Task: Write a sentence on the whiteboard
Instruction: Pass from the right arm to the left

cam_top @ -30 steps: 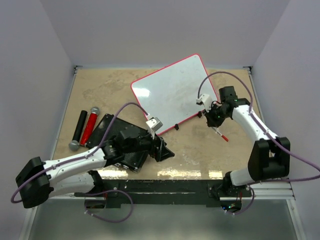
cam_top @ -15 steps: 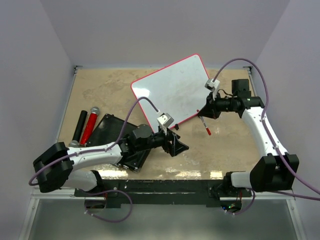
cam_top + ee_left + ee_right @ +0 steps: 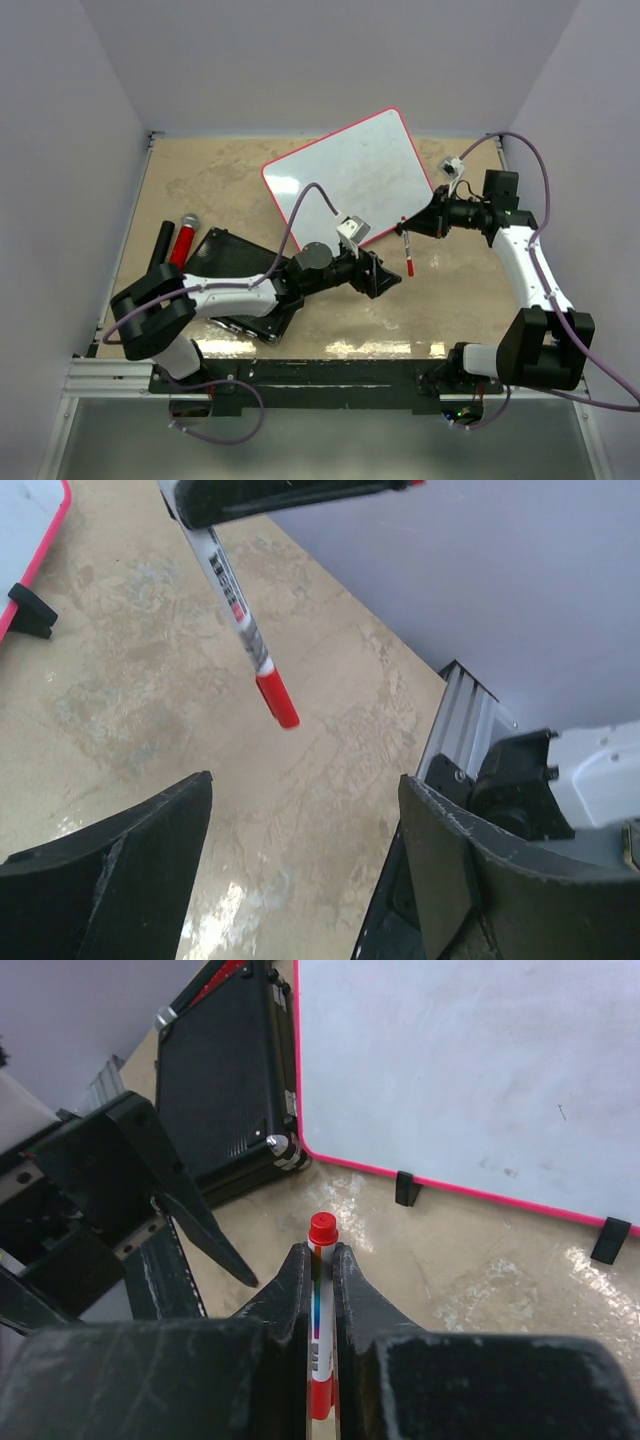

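The whiteboard (image 3: 350, 180), white with a thin red rim, lies tilted at the back middle of the table; its face (image 3: 460, 1070) is blank apart from faint smudges, and no sentence is in view. My right gripper (image 3: 410, 232) hovers off the board's near right edge, shut on a red-capped marker (image 3: 407, 250). In the right wrist view the marker (image 3: 320, 1305) is pinched between the fingers (image 3: 292, 1285), red end poking out. My left gripper (image 3: 392, 280) is open just below and left of it. From the left wrist the marker (image 3: 240, 620) hangs above the gap of that open gripper (image 3: 305, 800).
A black ribbed slab (image 3: 235, 285) lies under the left forearm near the front left. A red cylinder (image 3: 180, 245) and a black cylinder (image 3: 158, 245) lie beside it. Small black clips (image 3: 405, 1188) stick out from the board's near edge. Metal rail (image 3: 455, 720) borders the table.
The left arm stretched right across the table until its open gripper sits under the marker. The right arm pulled back and rose, swinging the held marker from near the table to lie roughly level.
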`<state>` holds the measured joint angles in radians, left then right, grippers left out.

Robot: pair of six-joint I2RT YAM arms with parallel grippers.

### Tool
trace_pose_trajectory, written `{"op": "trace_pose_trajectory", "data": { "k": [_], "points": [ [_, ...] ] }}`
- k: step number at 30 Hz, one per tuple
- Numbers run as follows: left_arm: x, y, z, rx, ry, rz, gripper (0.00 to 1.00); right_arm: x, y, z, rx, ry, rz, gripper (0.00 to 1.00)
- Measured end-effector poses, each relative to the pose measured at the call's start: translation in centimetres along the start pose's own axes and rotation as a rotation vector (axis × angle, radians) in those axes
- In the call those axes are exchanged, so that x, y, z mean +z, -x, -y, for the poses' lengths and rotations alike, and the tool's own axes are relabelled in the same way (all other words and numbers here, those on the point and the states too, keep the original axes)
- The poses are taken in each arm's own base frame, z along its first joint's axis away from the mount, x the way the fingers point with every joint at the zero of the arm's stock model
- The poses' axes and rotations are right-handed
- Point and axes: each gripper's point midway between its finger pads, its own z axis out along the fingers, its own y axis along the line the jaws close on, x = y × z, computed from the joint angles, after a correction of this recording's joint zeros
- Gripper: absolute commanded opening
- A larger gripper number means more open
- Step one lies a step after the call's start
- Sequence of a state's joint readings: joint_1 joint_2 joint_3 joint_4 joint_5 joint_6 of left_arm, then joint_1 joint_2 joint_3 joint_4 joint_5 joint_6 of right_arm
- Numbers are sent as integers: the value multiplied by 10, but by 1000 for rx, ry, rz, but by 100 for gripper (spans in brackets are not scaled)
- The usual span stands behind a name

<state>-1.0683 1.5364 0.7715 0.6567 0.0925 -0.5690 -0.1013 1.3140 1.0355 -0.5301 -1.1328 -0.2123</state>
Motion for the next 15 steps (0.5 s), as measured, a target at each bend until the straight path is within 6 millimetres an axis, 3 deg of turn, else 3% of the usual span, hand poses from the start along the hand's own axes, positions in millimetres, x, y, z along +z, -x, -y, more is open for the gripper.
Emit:
{"op": "trace_pose_trajectory", "data": {
  "k": [8, 11, 15],
  "points": [
    [49, 7, -15, -42, 91, 28, 61, -5, 18, -15, -2, 1, 70, 0],
    [58, 5, -17, -44, 120, 24, 58, -5, 21, -15, 11, 0, 79, 0],
    [62, -1, -20, -46, 143, 15, 47, -5, 21, -14, 37, -1, 83, 0]
  ]
}}
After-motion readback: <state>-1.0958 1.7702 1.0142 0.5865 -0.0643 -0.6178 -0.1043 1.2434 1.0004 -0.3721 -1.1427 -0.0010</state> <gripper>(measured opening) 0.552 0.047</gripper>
